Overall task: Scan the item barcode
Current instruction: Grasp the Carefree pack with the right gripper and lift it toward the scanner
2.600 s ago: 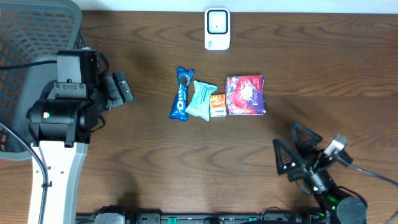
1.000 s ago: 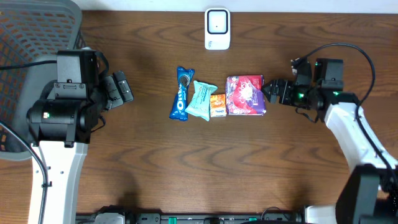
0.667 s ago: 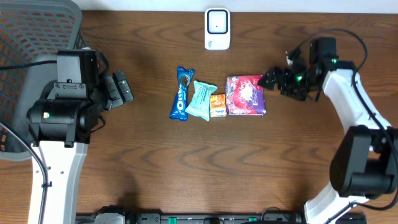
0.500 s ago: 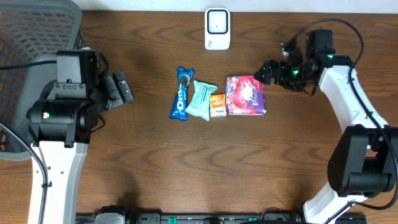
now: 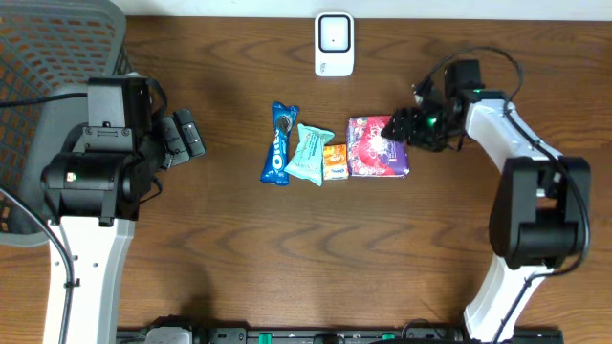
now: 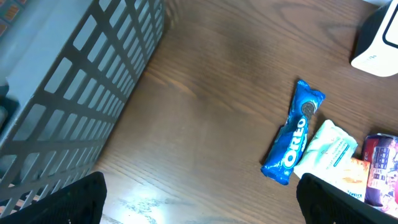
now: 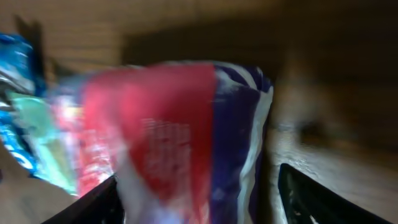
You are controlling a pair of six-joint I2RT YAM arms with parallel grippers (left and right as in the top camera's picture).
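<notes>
The red-purple packet (image 5: pixel 376 148), right of centre, looked soft and light; its edge seemed best to pinch. The right gripper (image 5: pixel 402 127) straddled it, grip unclear; the left gripper (image 5: pixel 191 136) hung released.

The worktop (image 5: pixel 287 258) is showing dark wood grain, faintly shiny; the blue wrapper (image 5: pixel 279 143) and red packet (image 5: pixel 377 146) are gleaming like glossy film; the basket (image 5: pixel 48 48) is looking matt plastic.
</notes>
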